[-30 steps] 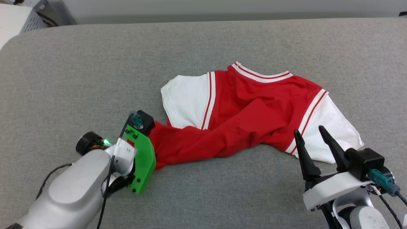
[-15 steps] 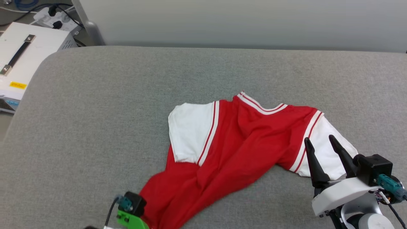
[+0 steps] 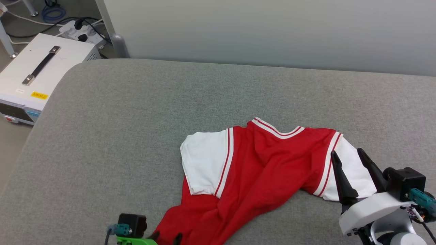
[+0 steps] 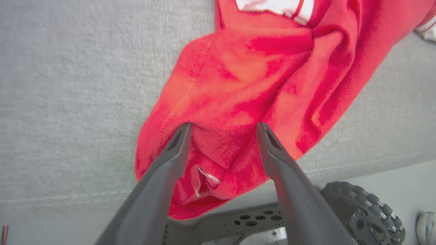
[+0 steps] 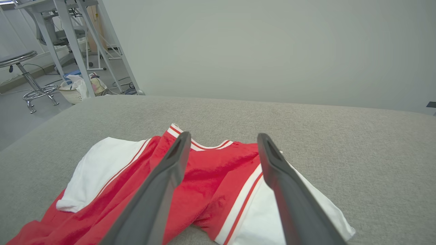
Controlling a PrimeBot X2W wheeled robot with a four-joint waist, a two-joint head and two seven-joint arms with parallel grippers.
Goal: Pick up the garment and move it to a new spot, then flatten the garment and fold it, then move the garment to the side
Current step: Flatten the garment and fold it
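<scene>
Garment point(image 3: 262, 177) rumpled, white box point(image 3: 51, 64), yellow label point(image 3: 39, 95) illegible

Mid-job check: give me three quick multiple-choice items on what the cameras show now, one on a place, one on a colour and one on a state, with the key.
1. Where does the lower end of the garment lie?
A. at the near edge of the grey pad, by the left gripper
B. at the far edge, by the wall
C. on the white box

2. What colour are the sleeves?
A. black
B. white
C. all red

3. How do the left gripper's jaws stand?
A. shut on the garment
B. open, over the garment
C. shut and empty

Key:
1 A: in the left wrist view the red cloth reaches the pad's near edge under that gripper.
2 B: both sleeves are white, with red-striped trim.
3 B: the jaws stand apart above loose cloth.
</scene>
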